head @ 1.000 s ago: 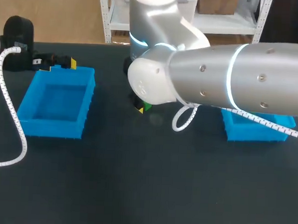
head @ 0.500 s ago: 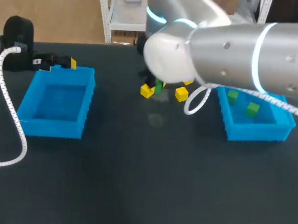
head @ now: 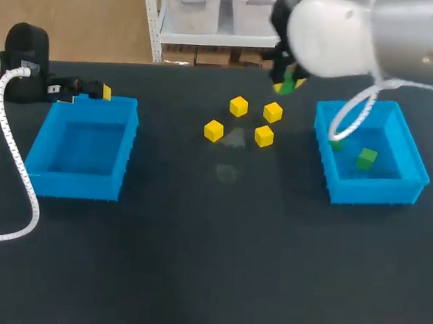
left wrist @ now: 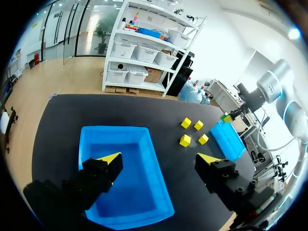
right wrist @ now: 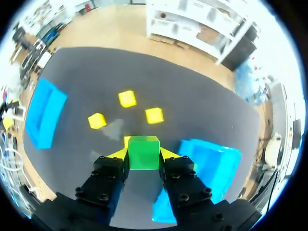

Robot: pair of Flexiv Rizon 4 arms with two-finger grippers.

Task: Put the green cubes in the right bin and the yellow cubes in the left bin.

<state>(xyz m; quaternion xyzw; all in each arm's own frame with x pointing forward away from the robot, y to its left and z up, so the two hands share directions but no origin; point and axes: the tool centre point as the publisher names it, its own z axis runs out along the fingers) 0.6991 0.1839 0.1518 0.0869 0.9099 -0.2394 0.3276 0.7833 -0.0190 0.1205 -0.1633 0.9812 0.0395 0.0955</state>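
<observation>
Pinched between right gripper [right wrist: 143, 154] fingers: green cube [right wrist: 143, 147], bright, sharp-edged, held clear of the table. Just beside and lower: right bin [right wrist: 219, 161]. Probably calls for a short sideways carry. Ahead: yellow cubes [right wrist: 154, 115]. Well apart, over left bin [left wrist: 144, 139]: left gripper [left wrist: 160, 159], spread wide.

Even overhead light is covering table [head: 197, 262]; glare is whitening right arm [head: 340, 27], upper right; left bin [head: 77, 186] is holding soft shadow.

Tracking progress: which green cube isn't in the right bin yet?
The small green cube clamped in the right hand; the other two lie inside the blue plastic bin.
</observation>
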